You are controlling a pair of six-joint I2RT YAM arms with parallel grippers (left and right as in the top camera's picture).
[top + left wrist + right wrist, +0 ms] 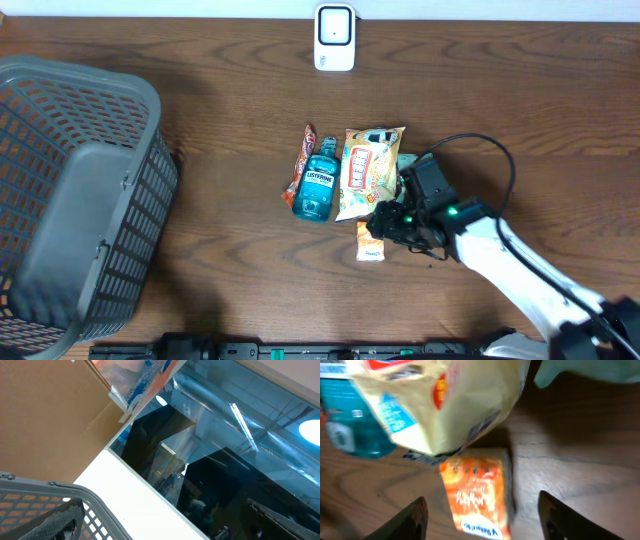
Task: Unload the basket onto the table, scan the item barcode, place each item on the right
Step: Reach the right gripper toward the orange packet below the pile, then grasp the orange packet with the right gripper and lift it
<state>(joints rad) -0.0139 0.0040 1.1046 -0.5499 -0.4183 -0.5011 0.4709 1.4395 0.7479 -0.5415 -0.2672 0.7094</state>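
Small orange foil packet (371,247): flat on brown wooden surface (220,120), at lower edge of yellow snack bag (368,172), near teal mouthwash bottle (317,185).
Right tool (485,522): fingers spread, straddling the packet, grasping nothing.
Left tool (165,530): released, spread wide, beside grey plastic basket (80,200).

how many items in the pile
5: teal mouthwash bottle, thin red-orange wrapper left of it, yellow snack bag right of it, small orange packet below the bag, pale green item right of the bag; more may hide underneath.
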